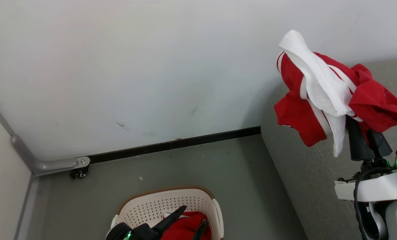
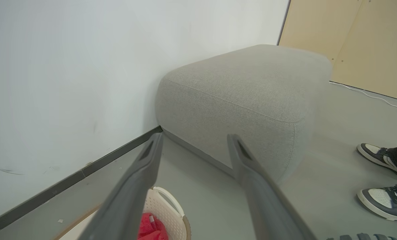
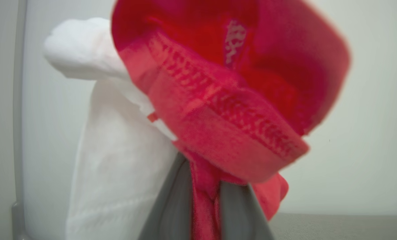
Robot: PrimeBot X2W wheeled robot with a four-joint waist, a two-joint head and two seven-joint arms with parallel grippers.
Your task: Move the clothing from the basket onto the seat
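My right gripper [image 1: 357, 133] is raised over the grey seat [image 1: 318, 173] and is shut on a red and white piece of clothing [image 1: 318, 90] that drapes over its fingers. In the right wrist view the red fabric [image 3: 218, 100] is pinched between the two fingers [image 3: 171, 206]. The cream basket [image 1: 165, 206] stands on the floor at the bottom, with more red clothing [image 1: 185, 228] inside. My left gripper [image 1: 190, 221] hovers over it, open and holding nothing. The left wrist view shows the open gripper [image 2: 195, 138], the basket [image 2: 168, 206] below and the seat [image 2: 238, 90] ahead.
A white wall with a black baseboard [image 1: 171, 145] runs behind the basket and the seat. A grey bar on a caster [image 1: 80, 171] sits in the left corner. A person's two shoes [image 2: 381, 176] stand on the floor right of the seat, by a tan panel [image 2: 351, 40].
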